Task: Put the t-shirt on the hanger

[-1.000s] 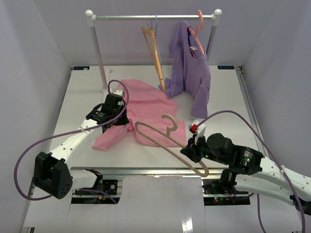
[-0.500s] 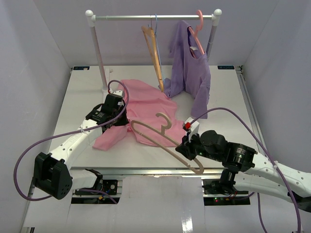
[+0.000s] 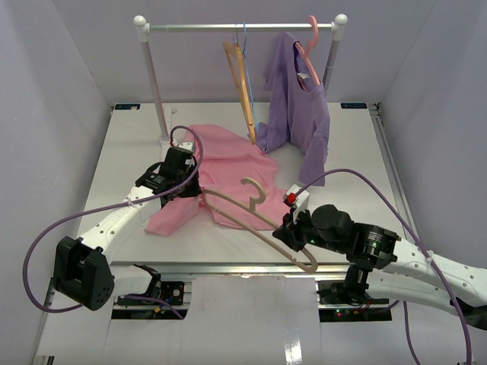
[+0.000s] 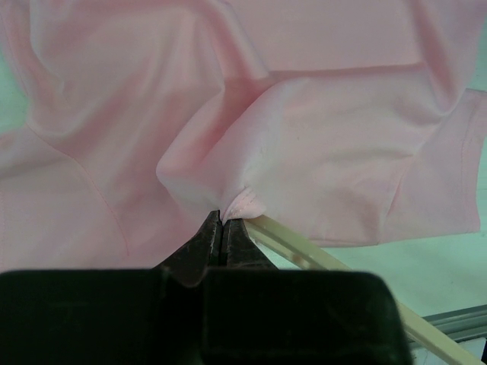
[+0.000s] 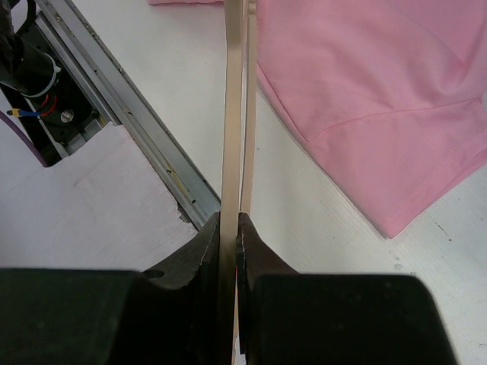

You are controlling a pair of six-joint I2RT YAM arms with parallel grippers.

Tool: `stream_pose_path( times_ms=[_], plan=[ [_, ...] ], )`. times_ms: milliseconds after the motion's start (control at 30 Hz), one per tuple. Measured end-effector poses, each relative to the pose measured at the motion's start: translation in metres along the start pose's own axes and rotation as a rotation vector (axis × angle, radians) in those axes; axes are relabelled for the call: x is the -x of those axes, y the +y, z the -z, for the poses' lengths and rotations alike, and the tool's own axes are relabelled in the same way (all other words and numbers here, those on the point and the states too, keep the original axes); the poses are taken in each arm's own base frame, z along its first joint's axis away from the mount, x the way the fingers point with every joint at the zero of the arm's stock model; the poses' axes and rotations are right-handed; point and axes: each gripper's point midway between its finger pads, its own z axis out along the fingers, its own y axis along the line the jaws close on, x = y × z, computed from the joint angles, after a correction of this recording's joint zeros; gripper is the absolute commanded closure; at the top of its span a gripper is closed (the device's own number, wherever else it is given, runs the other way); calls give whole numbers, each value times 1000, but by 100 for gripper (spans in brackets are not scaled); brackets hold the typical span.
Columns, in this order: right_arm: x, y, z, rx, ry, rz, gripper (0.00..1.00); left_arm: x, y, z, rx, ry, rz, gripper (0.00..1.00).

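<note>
Item 1, t-shirt (image 3: 228,169): light pink, spread crumpled on the table (image 3: 358,152), left of centre. Its length runs from the far side by the rail post toward the near edge. One sleeve lies flat at the near left.

Item 2, hanger (image 3: 262,226): beige, thin triangular outline.
- Long axis is diagonal, from its left tip at the t-shirt's near hem down to its right tip near the table's front edge.
- The hook curls up toward the far side, over pink cloth.
- The left wrist view shows one bar emerging from under the cloth, just beside the fingertips.

Item 3, left gripper (image 4: 222,228): jaws fully closed, pinching a small raised fold of the t-shirt.

Item 4, right gripper (image 5: 230,228): jaws clamped on the hanger near its right end. The right wrist view shows the two bars edge-on, running straight away from the fingers past the shirt's hem.

Item 5, rail (image 3: 240,27): at the far edge, carrying an orange hanger (image 3: 242,84) and a purple shirt (image 3: 300,114) on a pink hanger (image 3: 308,49)
</note>
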Motion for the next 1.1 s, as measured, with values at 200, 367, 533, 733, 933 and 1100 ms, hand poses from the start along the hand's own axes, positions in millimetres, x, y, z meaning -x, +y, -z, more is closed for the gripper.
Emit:
stream_pose_path(
  times_ms=[200, 367, 533, 733, 933, 1100],
  plan=[
    [1, -2, -18, -15, 13, 51, 92, 1, -22, 18, -136, -3, -10, 100],
    [9, -2, -25, -12, -15, 101, 92, 5, -42, 43, -271, -30, -53, 100],
    [20, 2, -26, 17, -59, 167, 92, 7, -53, 59, -355, -36, -117, 100],
    [25, 6, -27, 52, -87, 257, 92, 5, -62, 73, -427, -12, -184, 100],
    [26, 7, -27, 84, -144, 355, 92, 9, -75, 100, -515, -7, -241, 100],
    [28, 21, -31, 163, -150, 398, 92, 27, -88, 135, -587, -78, -271, 99]
  ],
)
